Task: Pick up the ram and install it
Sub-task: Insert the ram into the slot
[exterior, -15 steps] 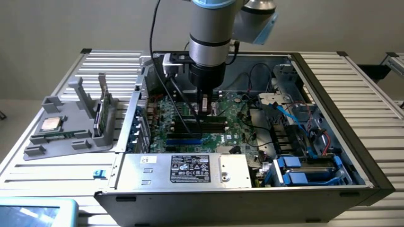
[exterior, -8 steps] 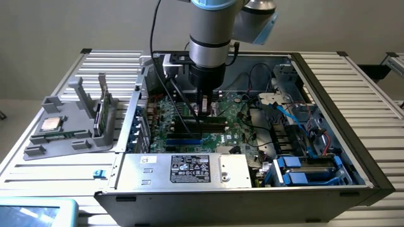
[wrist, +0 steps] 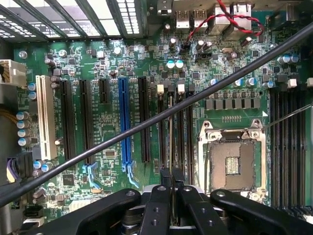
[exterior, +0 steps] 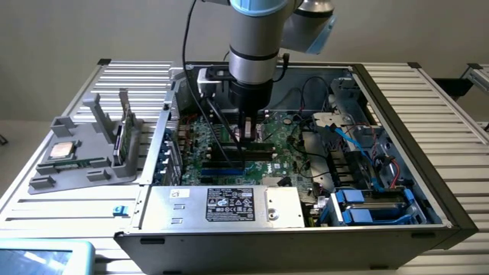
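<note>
Against the near wall of the computer case (exterior: 267, 249), inside it, sits a silver power supply box (exterior: 229, 206) with a black label. Blue drive caddies (exterior: 367, 209) occupy the case's near corner toward the exterior view's right.

Outside the case, just beside its wall on the exterior view's left, a grey holder (exterior: 46, 184) rests on the slatted table (exterior: 450, 114). The ram (exterior: 65, 167) lies flat along the holder's near edge, well apart from the gripper. A square silver processor (exterior: 61, 150) lies just behind it. A taller card (exterior: 125, 137) stands upright on the side of the holder nearest the case.

At the middle of the case, the gripper (exterior: 249, 136) reaches down to the green motherboard (exterior: 287, 134). Its fingers (wrist: 157, 205) are drawn together with the tips meeting; whether anything thin sits between them cannot be told. The wrist view places them over a bank of narrow dark slots (wrist: 178, 127), between a blue slot (wrist: 123, 117) and the open processor socket (wrist: 234, 164). A black cable (wrist: 146, 125) crosses diagonally in front of the board.

Toward the case's far wall, a red and black twisted wire (wrist: 230, 17) loops by the metal port blocks (wrist: 195, 19)
</note>
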